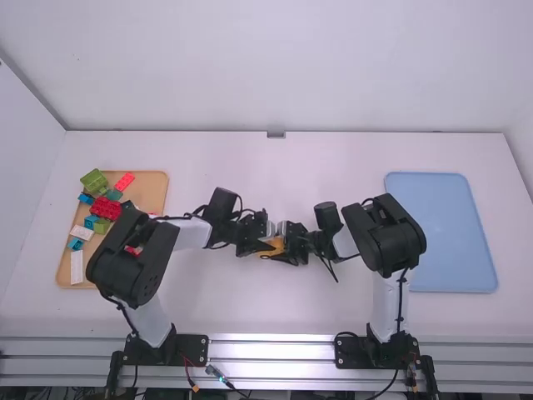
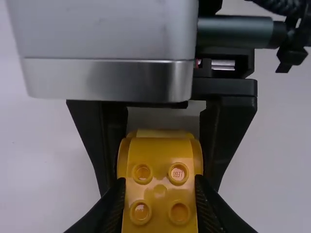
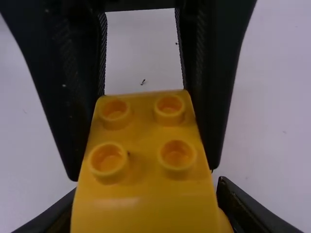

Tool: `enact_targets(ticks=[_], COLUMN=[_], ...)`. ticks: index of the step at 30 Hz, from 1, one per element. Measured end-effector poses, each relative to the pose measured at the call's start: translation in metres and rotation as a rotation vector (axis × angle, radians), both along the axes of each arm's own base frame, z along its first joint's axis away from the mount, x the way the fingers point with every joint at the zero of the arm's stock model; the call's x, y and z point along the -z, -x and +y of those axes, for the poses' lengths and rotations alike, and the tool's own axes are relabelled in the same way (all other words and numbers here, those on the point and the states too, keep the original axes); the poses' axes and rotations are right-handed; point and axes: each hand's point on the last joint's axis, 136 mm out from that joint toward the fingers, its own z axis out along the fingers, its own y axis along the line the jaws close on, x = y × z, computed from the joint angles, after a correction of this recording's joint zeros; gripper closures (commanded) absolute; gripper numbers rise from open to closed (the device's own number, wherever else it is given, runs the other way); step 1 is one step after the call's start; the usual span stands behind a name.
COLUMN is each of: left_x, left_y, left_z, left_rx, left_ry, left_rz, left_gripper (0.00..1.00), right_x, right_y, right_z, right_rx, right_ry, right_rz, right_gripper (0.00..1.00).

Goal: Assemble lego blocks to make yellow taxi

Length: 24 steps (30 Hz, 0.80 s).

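The left arm stands lower left of centre in the high view, the right arm lower right, both bent inward. At mid-frame the left gripper and right gripper meet face to face, each with its two fingers clamped.

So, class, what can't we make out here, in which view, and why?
High view: part of the wooden tray, behind the left arm.
High view: much of the yellow piece, behind the left gripper and right gripper.
High view: some of the blue tray, behind the right arm.
Right wrist view: one end of the yellow piece, cut off by the bottom edge.
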Motion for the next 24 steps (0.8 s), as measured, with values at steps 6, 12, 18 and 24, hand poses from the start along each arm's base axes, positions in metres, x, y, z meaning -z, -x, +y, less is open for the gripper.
enact_targets(ticks=[6,12,18,24], left_x=[0.0035,0.0041,0.0049,0.0049], left_y=[-0.0030,-0.0040,-0.0046,-0.0049], left_z=[-0.0048,-0.0056,-0.0059,-0.0061], left_rx=[0.014,0.018,0.015,0.015], left_ry=[0.000,-0.014,-0.033,-0.037], left_rz=[0.022,0.042,0.041,0.042], left_gripper=[0.98,0.98,0.98,0.88], right_x=[0.0002,0.0003,0.0002,0.0003], right_y=[-0.0021,-0.0032,-0.0035,-0.0034], right_z=[-0.0021,-0.0030,-0.0032,-0.0033], right_rx=[0.008,0.011,0.013,0.013], right_ry=[0.001,0.002,0.002,0.002], right_rz=[-0.003,-0.004,-0.005,-0.004], right_gripper=[0.42,0.42,0.42,0.42])
